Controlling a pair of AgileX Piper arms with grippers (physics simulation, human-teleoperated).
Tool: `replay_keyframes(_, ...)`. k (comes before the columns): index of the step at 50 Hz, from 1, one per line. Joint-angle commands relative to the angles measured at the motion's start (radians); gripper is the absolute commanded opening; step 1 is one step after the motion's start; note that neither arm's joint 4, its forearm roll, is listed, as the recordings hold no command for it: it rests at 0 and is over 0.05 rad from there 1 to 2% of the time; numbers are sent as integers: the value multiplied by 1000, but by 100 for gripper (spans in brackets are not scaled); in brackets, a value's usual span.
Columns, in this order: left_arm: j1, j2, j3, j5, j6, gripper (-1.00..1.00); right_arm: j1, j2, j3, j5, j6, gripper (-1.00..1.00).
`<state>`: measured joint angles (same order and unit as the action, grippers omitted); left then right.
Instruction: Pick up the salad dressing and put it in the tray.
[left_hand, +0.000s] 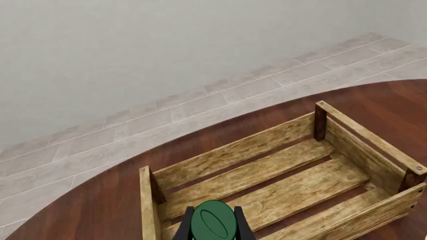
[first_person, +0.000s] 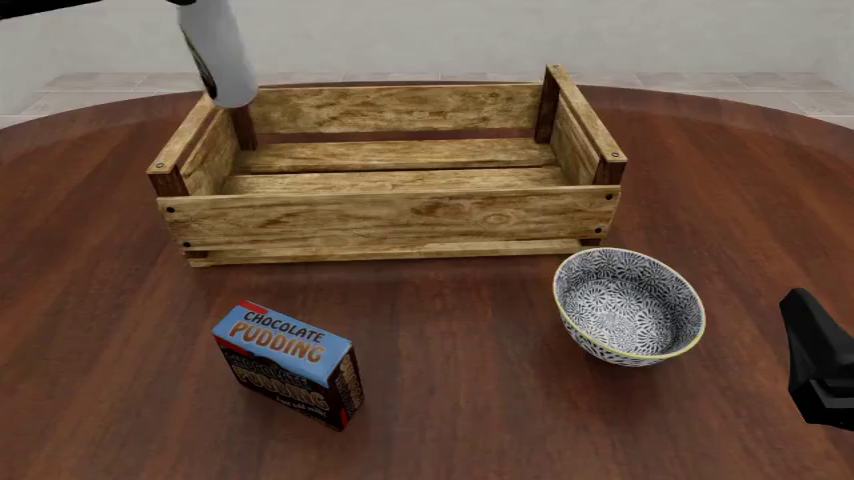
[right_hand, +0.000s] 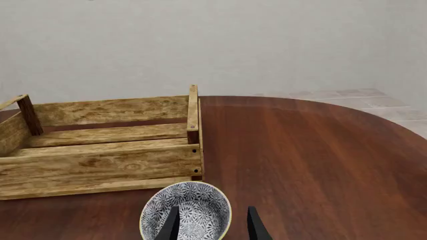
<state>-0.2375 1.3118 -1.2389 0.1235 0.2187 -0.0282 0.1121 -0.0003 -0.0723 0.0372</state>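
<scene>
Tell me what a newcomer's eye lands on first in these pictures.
First the tray, a big light-wood slatted crate at the table's middle, far side. Next the salad dressing, held in the air by the left gripper above the tray's left end, its green cap filling the left wrist view's edge. Nearer lie a blue chocolate pudding box and, to its right, a patterned bowl.

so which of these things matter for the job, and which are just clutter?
In play:
- salad dressing bottle, held in the left gripper above the crate's left end
- wooden crate

Clutter:
- chocolate pudding box
- patterned bowl, in front of the idle right gripper
</scene>
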Motion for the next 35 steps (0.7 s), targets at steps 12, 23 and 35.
replay_keyframes(12,-39,188,-103,-64,-23,-100,-2,8,0,-5,12,100)
replay_keyframes(23,-19,284,-165,-86,-38,-100,-4,9,0,-5,15,100)
replay_keyframes(35,-16,368,-217,-104,-54,-100,-6,6,0,-2,17,100)
